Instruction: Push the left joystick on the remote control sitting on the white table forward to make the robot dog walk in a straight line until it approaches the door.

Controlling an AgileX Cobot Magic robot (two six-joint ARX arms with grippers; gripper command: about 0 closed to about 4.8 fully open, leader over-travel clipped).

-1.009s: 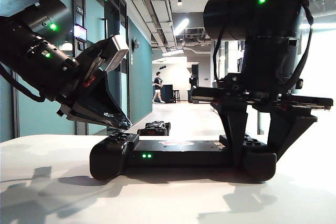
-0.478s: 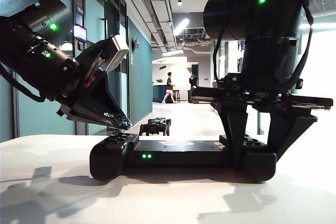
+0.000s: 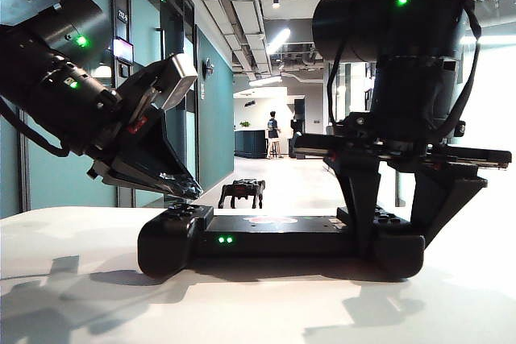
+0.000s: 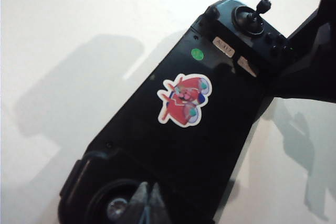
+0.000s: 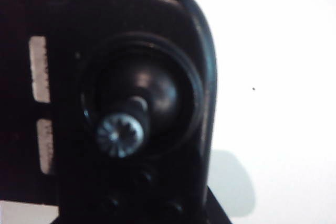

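One remote control [image 3: 278, 239] lies flat on the white table [image 3: 81, 296], with two green lights [image 3: 225, 239] on its near edge and one red-white sticker [image 4: 184, 99] on its flat middle.

Above the remote's left end, the left gripper [image 3: 189, 189] slants down, its fingers pressed together into a narrow tip [image 4: 148, 203] right at the left joystick [image 4: 116, 208].

Beyond the remote's middle, one robot dog [image 3: 243, 193] stands on the corridor floor, and one person [image 3: 274, 134] stands farther down.

At the remote's right end, the right gripper [image 3: 395, 215] has its two fingers spread, one on either side of that bulky end. One right joystick [image 5: 122, 132] shows between them, untouched.
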